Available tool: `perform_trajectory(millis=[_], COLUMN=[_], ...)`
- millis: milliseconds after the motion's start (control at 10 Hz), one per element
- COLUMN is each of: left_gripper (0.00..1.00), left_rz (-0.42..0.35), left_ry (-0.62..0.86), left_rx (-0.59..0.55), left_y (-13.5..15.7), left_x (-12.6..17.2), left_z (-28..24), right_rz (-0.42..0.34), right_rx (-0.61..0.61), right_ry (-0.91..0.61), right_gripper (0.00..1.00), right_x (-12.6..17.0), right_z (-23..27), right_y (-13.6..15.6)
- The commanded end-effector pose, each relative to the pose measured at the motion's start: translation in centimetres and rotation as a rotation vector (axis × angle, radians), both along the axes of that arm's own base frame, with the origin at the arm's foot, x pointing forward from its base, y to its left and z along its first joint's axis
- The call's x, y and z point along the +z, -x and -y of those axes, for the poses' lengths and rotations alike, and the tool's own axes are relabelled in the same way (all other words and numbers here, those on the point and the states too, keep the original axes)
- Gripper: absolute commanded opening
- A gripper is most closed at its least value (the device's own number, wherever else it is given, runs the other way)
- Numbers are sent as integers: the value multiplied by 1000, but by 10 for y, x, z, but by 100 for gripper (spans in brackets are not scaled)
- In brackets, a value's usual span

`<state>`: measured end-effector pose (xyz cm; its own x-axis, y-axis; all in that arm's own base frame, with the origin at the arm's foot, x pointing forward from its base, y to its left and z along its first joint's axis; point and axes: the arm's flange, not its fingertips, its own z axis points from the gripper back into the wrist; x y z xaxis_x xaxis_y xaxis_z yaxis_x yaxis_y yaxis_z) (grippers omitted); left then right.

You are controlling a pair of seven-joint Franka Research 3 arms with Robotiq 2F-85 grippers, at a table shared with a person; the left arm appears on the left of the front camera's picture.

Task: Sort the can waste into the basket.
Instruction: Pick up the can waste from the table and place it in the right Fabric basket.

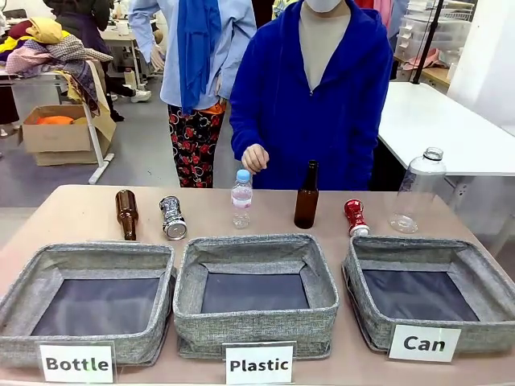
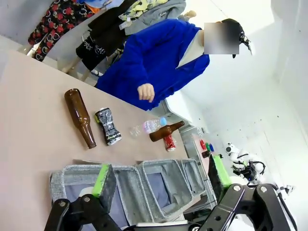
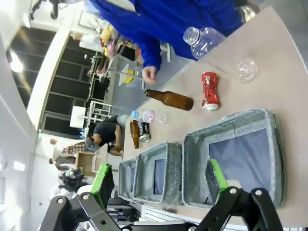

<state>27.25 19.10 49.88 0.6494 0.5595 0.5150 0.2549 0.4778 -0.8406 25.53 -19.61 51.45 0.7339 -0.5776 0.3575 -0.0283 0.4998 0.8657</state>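
The left tool (image 2: 161,175) and the right tool (image 3: 159,179) are hanging released over the bench (image 1: 80,209), fingers spread wide and gripping nothing. Just past the right tool's fingers, the grey basket labelled "Can" (image 3: 192,163) is sitting with nothing in it. The crushed red can (image 3: 209,91) is lying beyond that basket's far rim, near an upright brown bottle (image 3: 169,99). Ahead of the left tool, past the baskets below it, the silver can (image 2: 108,126) is lying on its side just beside another brown bottle (image 2: 79,115). Farther ahead of both tools, a person in a blue jacket (image 1: 322,104) is standing, one hand (image 1: 255,158) hovering over the bench edge.
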Motion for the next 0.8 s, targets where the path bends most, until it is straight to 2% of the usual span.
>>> perform_trajectory(millis=[0, 100, 300, 500, 600, 700], left_gripper=[100, 100, 100, 100, 100, 100], left_rz=[9, 9, 9, 9, 9, 9], left_ry=[-8, -8, -8, -8, -8, -8], left_rx=[-10, -10, -10, -10, -10, -10], left_y=[2, 2, 2, 2, 2, 2], left_x=[-1, -1, -1, -1, -1, -1], left_z=[-2, -2, -2, -2, -2, -2], right_rz=[67, 60, -28, -134, -164, -158], right_rx=[105, 144, 152, 153, 137, 140], right_ry=[178, 295, 590, 863, 985, 1030], right_gripper=[100, 100, 100, 100, 100, 100], right_x=[24, 42, 60, 48, 39, 35], right_z=[-32, -62, -136, -200, -225, -234], right_y=[-13, -30, -75, -115, -126, -126])
